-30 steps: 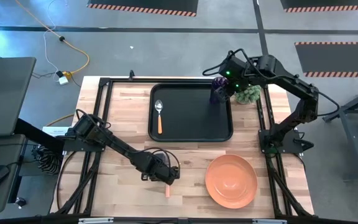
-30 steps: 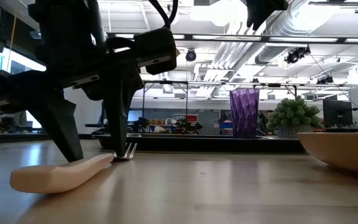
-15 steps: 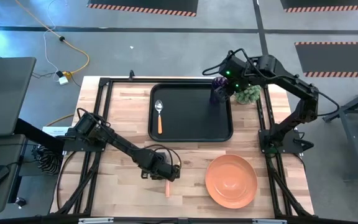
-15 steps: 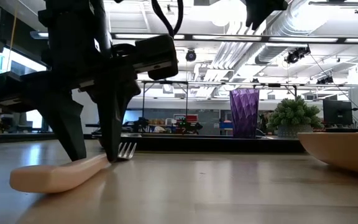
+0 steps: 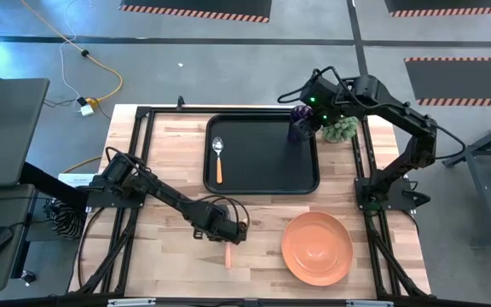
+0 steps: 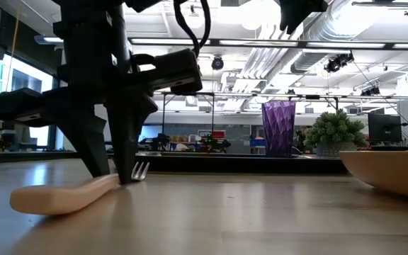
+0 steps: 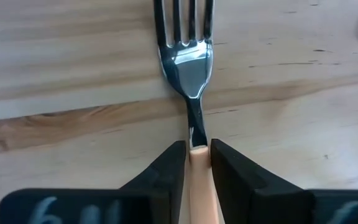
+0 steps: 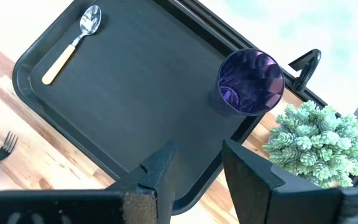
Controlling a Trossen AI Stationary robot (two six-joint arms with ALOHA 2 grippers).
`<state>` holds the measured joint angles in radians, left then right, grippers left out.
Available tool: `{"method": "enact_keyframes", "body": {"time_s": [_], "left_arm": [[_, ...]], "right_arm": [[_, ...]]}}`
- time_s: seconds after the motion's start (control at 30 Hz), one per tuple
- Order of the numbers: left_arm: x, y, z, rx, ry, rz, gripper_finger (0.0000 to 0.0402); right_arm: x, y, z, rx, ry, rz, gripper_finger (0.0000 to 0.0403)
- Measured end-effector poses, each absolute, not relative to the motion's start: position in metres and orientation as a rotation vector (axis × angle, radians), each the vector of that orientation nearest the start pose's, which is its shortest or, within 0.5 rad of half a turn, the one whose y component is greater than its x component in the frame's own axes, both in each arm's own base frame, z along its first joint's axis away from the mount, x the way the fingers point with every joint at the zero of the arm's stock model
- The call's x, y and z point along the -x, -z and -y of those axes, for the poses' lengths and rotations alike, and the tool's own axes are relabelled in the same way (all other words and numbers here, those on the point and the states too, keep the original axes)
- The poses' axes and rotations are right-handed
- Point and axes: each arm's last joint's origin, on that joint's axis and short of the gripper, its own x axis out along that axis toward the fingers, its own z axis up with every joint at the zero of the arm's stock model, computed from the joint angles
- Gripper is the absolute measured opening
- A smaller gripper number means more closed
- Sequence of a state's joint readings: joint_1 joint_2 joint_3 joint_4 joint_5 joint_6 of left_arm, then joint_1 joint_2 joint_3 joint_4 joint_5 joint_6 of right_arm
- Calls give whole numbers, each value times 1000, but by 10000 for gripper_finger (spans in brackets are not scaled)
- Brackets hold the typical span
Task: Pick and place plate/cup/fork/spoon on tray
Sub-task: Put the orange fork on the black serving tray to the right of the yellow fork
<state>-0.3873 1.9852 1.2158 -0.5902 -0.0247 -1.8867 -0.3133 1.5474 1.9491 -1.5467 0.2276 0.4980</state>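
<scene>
The fork [image 5: 228, 254] lies on the wooden table near its front edge, left of the orange plate [image 5: 316, 248]. My left gripper [image 5: 228, 234] stands over it, shut on its orange handle; the silver tines [image 7: 184, 22] point away from the fingers. The spoon [image 5: 218, 159] lies on the left part of the black tray [image 5: 262, 183]. The purple cup [image 5: 299, 124] stands upright in the tray's far right corner. My right gripper [image 8: 197, 168] hovers open and empty above that corner, touching nothing. My left gripper pinches the fork's orange handle [image 7: 199, 167] between its two fingers, at the end where it joins the metal neck. The fingers come from above, pointing down, one on each side of the handle. The handle's free end [image 6: 41, 201] rests on the table.
A bushy green plant [image 5: 342, 129] stands just right of the tray, close to the cup. The plate rests on the table at the near right. Bare wood lies between the fork and the tray's near rim [image 5: 262, 193].
My left gripper's fingers have closed in from either side onto the fork's handle, as the low view shows. The fork stays on the table. My right arm has kept still.
</scene>
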Motion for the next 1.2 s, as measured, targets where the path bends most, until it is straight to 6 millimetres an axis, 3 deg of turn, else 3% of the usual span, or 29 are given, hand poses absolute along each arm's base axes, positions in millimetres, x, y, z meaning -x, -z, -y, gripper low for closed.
{"method": "enact_keyframes", "body": {"time_s": [0.3,0.63,1.2], "left_arm": [[-335,-123,134,1210,-969,-1164,38],[-336,-121,128,1131,-918,-1218,34],[-340,-126,125,1152,-927,-1219,24]], "right_arm": [[-241,-431,85,-479,758,-1015,122],[-243,-431,80,-462,737,-1021,122],[-244,-431,75,-447,725,-1022,122]]}}
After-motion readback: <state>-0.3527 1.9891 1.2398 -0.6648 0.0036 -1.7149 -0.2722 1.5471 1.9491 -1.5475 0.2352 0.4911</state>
